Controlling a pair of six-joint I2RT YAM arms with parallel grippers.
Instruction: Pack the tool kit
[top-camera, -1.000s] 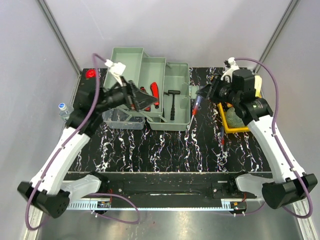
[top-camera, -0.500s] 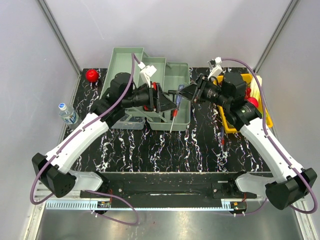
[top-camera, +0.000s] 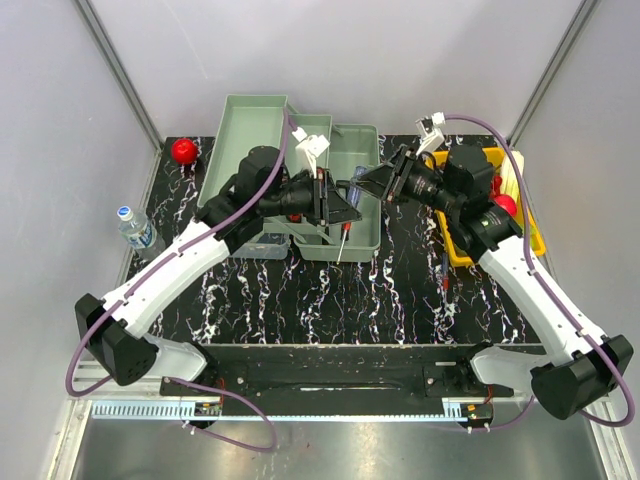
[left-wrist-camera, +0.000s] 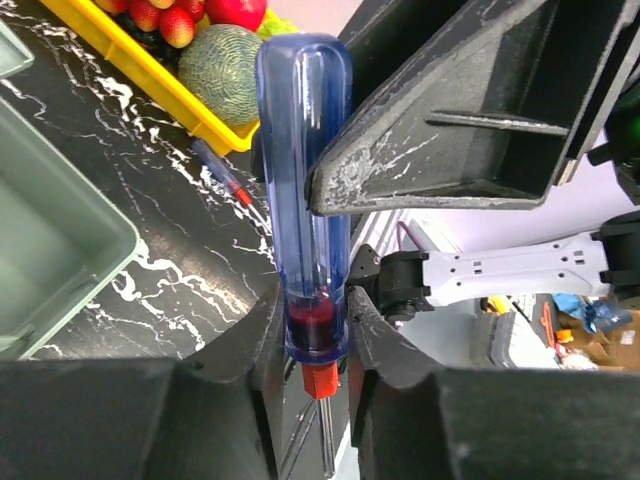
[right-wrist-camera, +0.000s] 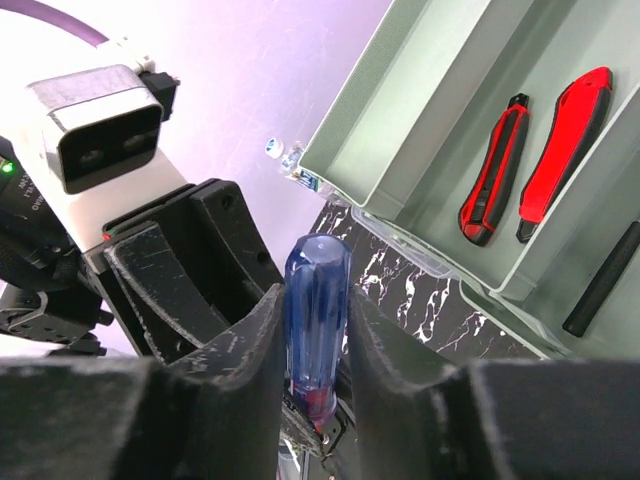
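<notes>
While grey walls close in the black, white-veined table (top-camera: 300, 300), the left gripper (left-wrist-camera: 312, 345) and right gripper (right-wrist-camera: 316, 335) hang face to face over its far side. The left is clamped on the blue-handled screwdriver (left-wrist-camera: 303, 170) that the right is opening to release, shaft pointing down. Just beneath them sits the open toolbox (top-camera: 245, 120), with two red knives (right-wrist-camera: 560, 140) in a tray under the left gripper. A yellow fruit tray (top-camera: 455, 258) lies behind the right gripper. A red ball (top-camera: 183, 150) and a water bottle (top-camera: 130, 225) stand well to the left of the left gripper.
</notes>
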